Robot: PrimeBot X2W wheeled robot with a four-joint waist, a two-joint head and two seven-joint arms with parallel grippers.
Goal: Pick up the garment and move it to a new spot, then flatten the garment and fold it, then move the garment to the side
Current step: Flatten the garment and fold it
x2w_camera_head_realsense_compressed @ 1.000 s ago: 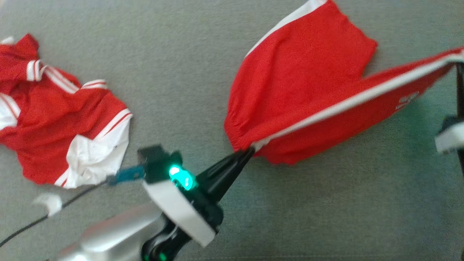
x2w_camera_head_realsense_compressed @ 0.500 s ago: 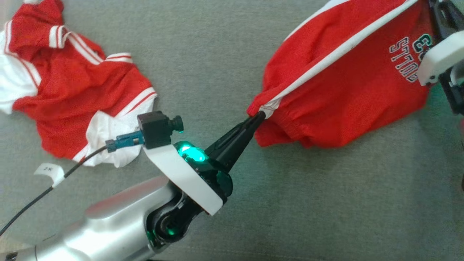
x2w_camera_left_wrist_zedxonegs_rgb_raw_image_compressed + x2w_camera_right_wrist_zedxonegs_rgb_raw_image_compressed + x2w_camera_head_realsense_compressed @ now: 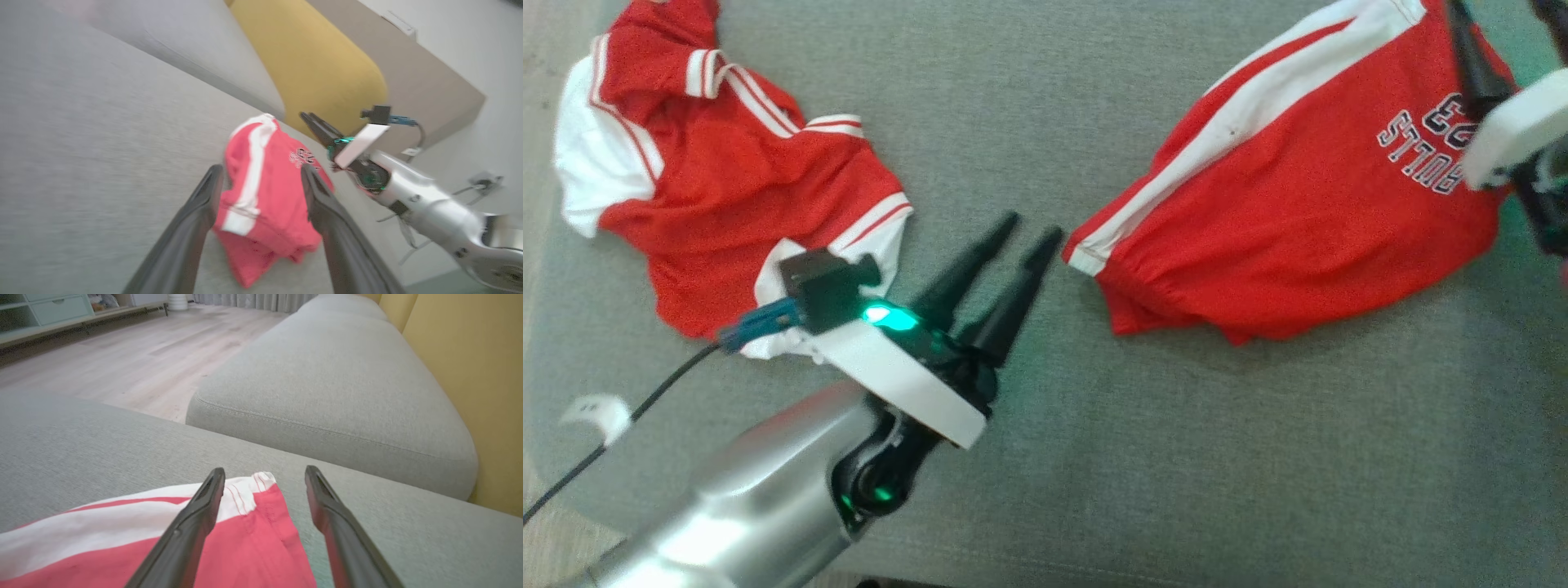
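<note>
Nearest, the silver left forearm (image 3: 752,506) rises from the lower left. The left gripper (image 3: 1031,230) stands with its jaws wide and empty, its tips just short of the near-left corner of the red shorts with a white side stripe and dark lettering (image 3: 1282,220). The shorts lie spread on the grey fabric sofa seat (image 3: 1135,474), right of centre. At their far right end the right gripper (image 3: 264,472) also has its jaws spread wide, one finger over the striped corner and the other over bare seat, gripping nothing. Off to the left, well apart from the shorts, lies a crumpled red-and-white jersey (image 3: 735,196). Beyond the seat stands a mustard-yellow back cushion (image 3: 318,69).
</note>
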